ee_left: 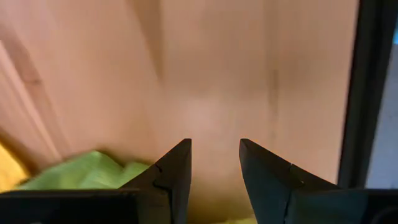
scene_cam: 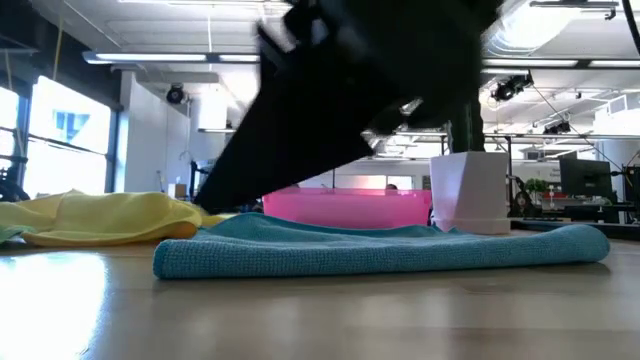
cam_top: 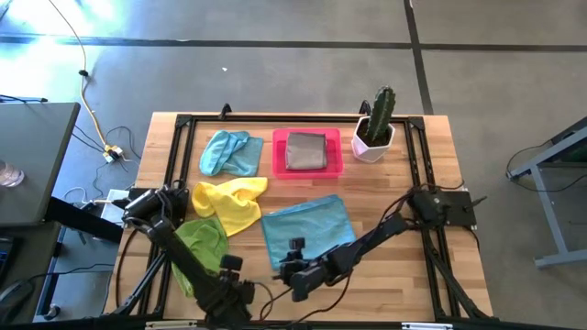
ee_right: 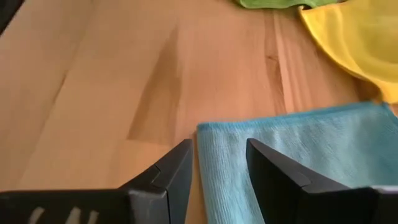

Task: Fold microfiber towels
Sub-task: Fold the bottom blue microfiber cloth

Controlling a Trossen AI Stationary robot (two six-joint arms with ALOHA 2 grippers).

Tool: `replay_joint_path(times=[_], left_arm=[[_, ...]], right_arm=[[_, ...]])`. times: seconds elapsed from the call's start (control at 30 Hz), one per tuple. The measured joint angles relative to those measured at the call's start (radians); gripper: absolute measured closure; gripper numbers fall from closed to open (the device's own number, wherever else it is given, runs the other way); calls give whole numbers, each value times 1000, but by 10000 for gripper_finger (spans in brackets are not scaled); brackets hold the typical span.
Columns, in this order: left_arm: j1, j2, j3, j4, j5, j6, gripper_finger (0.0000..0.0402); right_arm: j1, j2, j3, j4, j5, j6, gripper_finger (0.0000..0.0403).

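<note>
Right pincer lining up on the blue towel's near corner

The right pincer point(ee_right: 217, 165), fingers parted and empty, straddles the corner of the flat blue towel point(cam_top: 307, 229) on the tabletop point(cam_top: 404, 174); it should pinch only the top edge. The left pincer point(ee_left: 214, 168) moves, released, beside the green towel point(cam_top: 204, 240).

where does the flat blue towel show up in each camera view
High view: flat blue towel, centre, in front of the pink tray.
Low view: towel across the middle, tray behind.
Left wrist view: not in it.
Right wrist view: towel, its corner by the fingers.
Shared landmark: yellow towel.
</note>
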Motion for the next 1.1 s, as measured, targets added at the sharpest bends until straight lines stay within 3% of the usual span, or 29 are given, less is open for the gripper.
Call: replay_joint_path(times=[0.53,0.67,0.87,1.1], left_arm=[[-63,-9,1,7,2,-67,275],[-62,-9,1,7,0,-70,275],[-63,-9,1,8,0,-70,275],[-62,-9,1,18,-45,-84,275]], right_arm=[[-29,90,56,-15,-24,83,262],[-33,89,57,-30,-39,98,295],[-33,89,57,-39,-61,138,391],[-23,62,56,-73,-51,169,399]])
